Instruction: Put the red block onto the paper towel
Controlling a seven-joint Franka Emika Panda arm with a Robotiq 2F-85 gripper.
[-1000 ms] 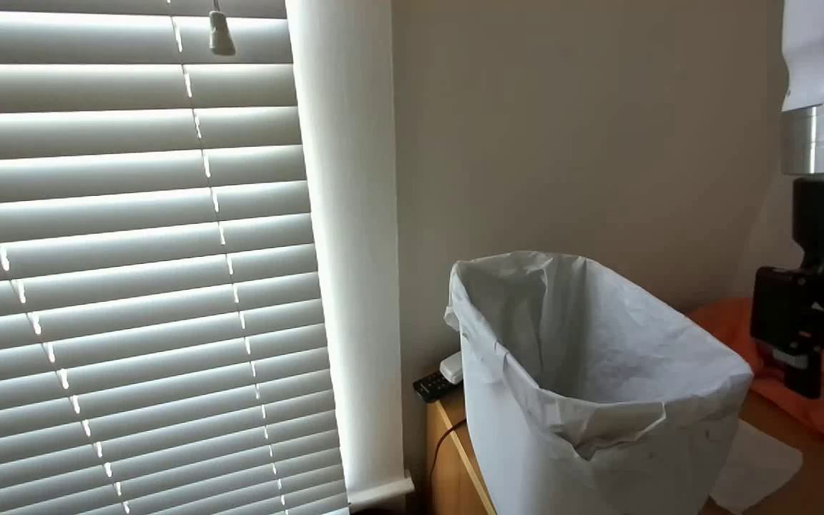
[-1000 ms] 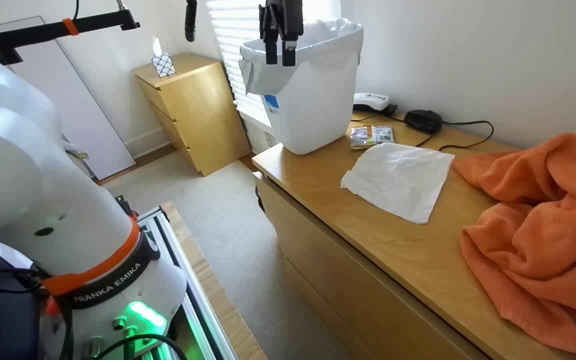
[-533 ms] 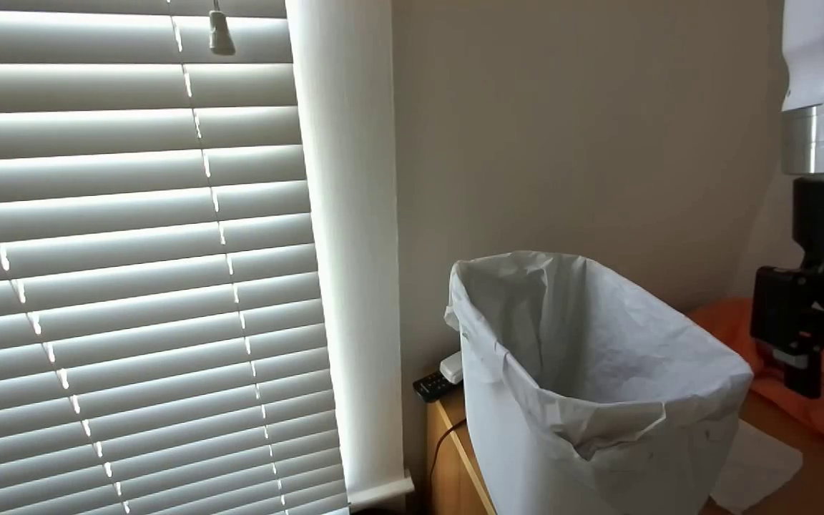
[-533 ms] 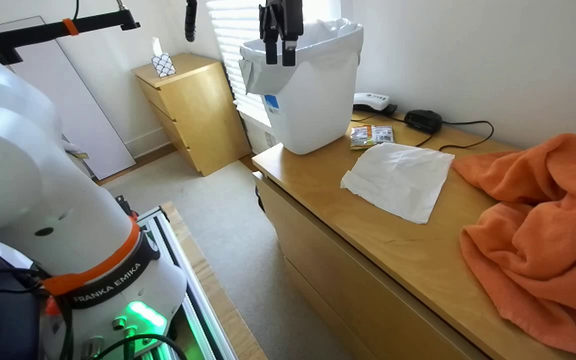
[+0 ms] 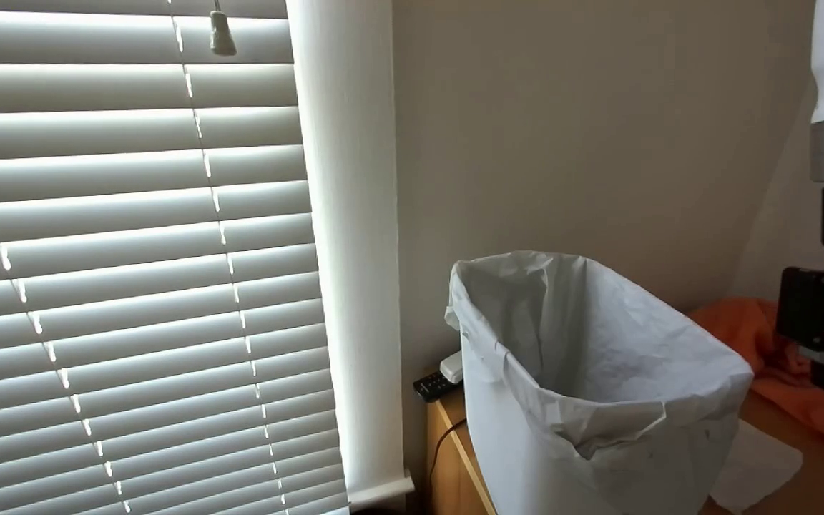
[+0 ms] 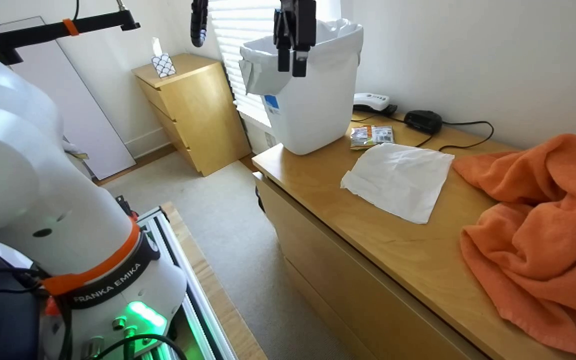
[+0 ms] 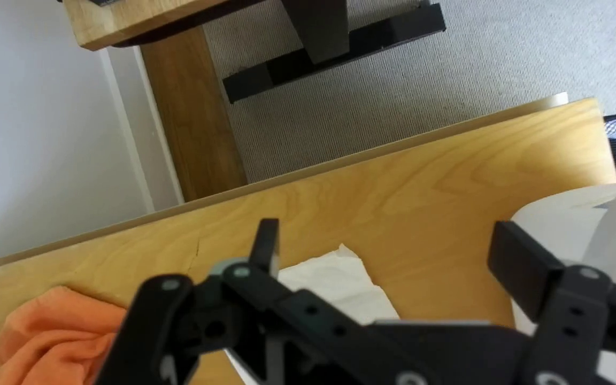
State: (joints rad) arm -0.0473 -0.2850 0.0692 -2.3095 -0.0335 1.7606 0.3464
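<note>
The white paper towel [image 6: 399, 182] lies flat on the wooden dresser top. It also shows in part in the other exterior frame [image 5: 757, 468] and in the wrist view [image 7: 335, 280]. No red block shows in any view; it is hidden or out of view. My gripper [image 6: 291, 64] hangs in the air in front of the bin's rim, well above the dresser. In the wrist view the gripper [image 7: 388, 251] has its fingers wide apart with nothing between them. The towel lies below, partly hidden by the left finger.
A tall white lined bin [image 6: 318, 100] stands at the dresser's end, close to the gripper. A crumpled orange cloth [image 6: 543, 240] lies at the opposite side of the towel. A small packet [image 6: 372, 136], a white device [image 6: 371, 101] and a black corded device [image 6: 423, 121] sit along the wall.
The gripper holds still between the two earlier frames. It has then shifted right in both exterior views, slightly lower in the one showing the towel fully. The objects have not moved.
</note>
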